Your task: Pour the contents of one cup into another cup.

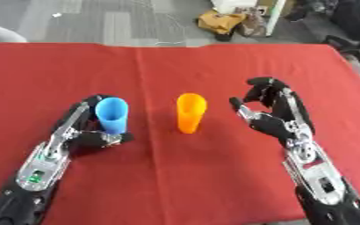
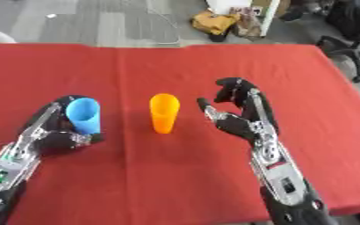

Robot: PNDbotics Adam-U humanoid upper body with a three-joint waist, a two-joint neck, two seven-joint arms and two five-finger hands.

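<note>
A red cloth worktop lies under me, grey floor beyond its far edge. My left hand curls round the blue cup, left of centre. My right hand hovers cupped, holding nothing, beside the orange cup mid-table. Both are smooth, tapered plastic, so I'd grasp low and tilt slowly.

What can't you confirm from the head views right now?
- Contents of the blue cup and orange cup: both views, the walls hide the insides.
- Left hand finger contact behind the blue cup: hidden by the cup.
- Right hand palm side: faces away from the camera.
</note>
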